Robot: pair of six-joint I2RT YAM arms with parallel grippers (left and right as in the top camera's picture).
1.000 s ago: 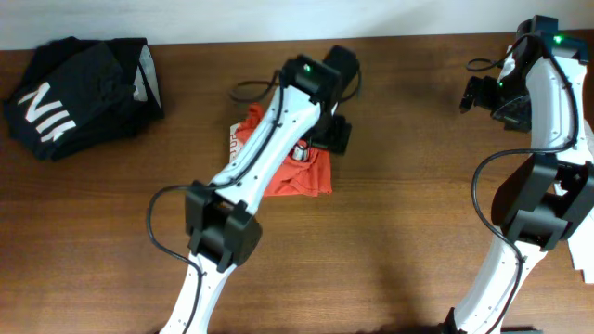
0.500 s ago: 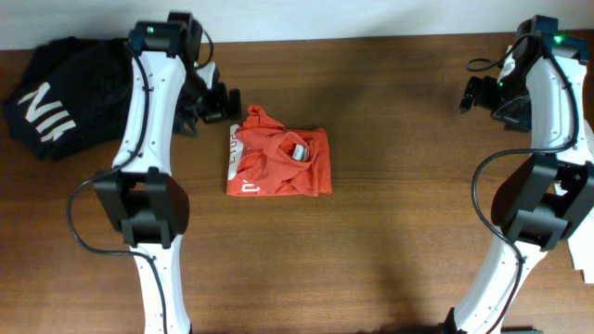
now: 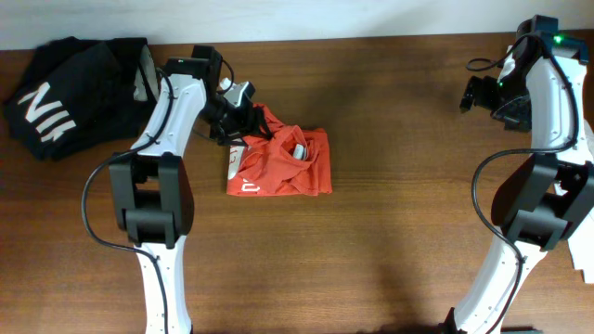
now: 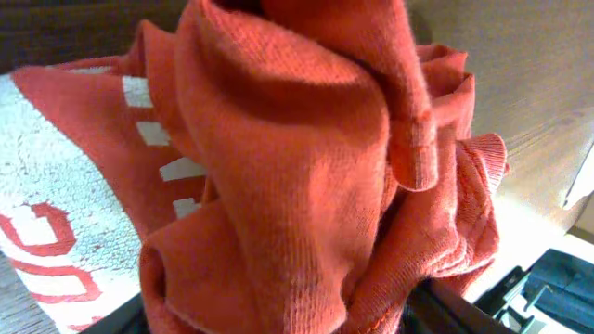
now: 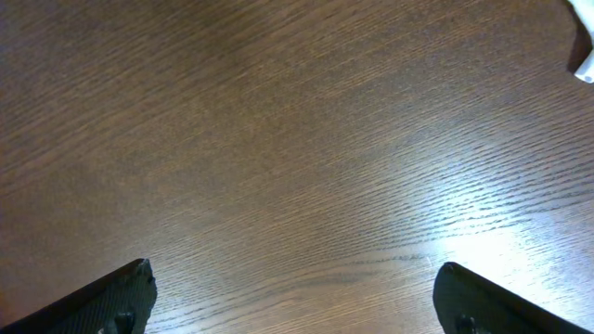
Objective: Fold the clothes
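Note:
The red-orange T-shirt lies folded into a rough square at the table's middle left, with white print along its left edge. My left gripper is at its upper left corner. In the left wrist view the bunched red cloth fills the frame and sits between the spread jaws, which look open around it. My right gripper is open and empty over bare wood at the far right. The black white-lettered garment lies crumpled at the far left.
A pale strip of cloth shows at the black garment's right edge. A white object shows at the right wrist view's upper right corner. The wooden table runs to the back edge near the arms.
My left arm swung from over the shirt out to the left by the black garment, then back to the shirt's upper left corner. The right arm has not moved.

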